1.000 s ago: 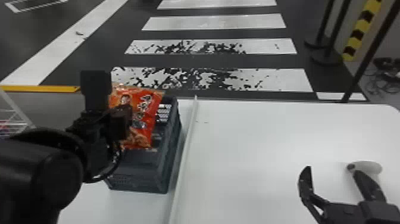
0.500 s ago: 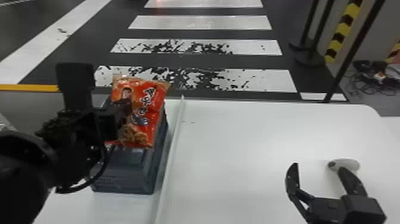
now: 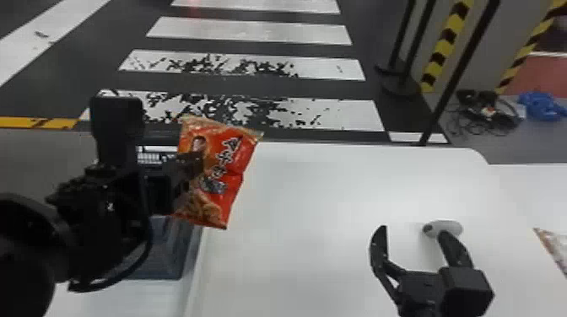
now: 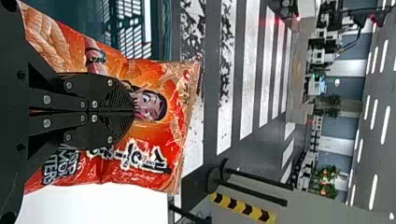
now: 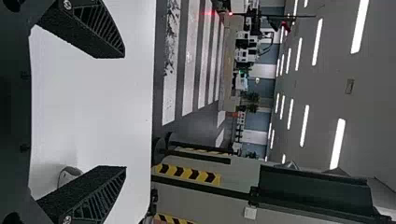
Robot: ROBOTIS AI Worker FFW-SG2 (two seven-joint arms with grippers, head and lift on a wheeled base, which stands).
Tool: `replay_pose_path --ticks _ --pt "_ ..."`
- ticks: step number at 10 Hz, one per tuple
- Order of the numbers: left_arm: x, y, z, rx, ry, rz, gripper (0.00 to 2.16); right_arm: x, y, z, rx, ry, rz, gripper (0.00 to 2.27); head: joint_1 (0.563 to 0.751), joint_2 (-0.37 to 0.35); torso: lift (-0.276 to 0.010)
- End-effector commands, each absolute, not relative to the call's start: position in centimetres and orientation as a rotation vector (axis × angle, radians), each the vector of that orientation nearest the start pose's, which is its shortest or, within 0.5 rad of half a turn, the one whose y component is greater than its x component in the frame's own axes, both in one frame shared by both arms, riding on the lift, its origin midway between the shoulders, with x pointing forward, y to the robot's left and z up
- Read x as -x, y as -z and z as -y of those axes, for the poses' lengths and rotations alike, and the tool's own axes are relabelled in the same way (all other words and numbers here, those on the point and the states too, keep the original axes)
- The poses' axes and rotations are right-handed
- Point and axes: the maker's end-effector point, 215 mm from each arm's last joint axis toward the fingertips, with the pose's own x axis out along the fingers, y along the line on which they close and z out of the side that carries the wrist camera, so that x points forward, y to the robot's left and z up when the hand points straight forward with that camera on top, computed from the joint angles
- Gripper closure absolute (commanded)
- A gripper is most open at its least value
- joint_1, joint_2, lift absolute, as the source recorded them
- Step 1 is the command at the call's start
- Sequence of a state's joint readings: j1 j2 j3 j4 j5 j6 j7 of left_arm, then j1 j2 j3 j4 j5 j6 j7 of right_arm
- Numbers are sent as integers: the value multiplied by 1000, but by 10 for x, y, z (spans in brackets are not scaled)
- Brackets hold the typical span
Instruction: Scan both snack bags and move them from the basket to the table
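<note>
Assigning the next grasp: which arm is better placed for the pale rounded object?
Right, I'd say: the right gripper is open beside the pale object, while the left gripper is shut on the red snack bag.

bag [image 3: 231, 168] in left end effector [image 3: 195, 163]

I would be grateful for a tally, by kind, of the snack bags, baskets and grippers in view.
Snack bags: 2, the red bag and a partly visible bag
Baskets: 1, the dark basket
Grippers: 2, left gripper and right gripper
Total: 5
</note>
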State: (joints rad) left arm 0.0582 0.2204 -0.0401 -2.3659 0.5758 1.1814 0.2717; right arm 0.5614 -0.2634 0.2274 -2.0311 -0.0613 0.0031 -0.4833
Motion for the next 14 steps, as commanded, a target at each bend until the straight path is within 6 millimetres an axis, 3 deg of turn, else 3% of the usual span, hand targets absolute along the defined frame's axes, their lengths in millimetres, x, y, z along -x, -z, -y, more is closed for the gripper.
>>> replay_pose_path --ticks 1,7,10,14 --pt "-485 322 -134 39 262 -541 1794 -406 381 234 82 171 -115 63 695 -84 -98" --pt "-441 392 -6 10 554 -695 1794 -408 370 252 66 204 -75 63 695 -265 -98" --pt "-424 440 33 27 660 -782 1794 -411 366 264 64 225 -57 60 695 -347 -98" --pt "-421 462 89 11 754 -778 1794 -418 367 273 66 238 -53 60 695 -350 -98"
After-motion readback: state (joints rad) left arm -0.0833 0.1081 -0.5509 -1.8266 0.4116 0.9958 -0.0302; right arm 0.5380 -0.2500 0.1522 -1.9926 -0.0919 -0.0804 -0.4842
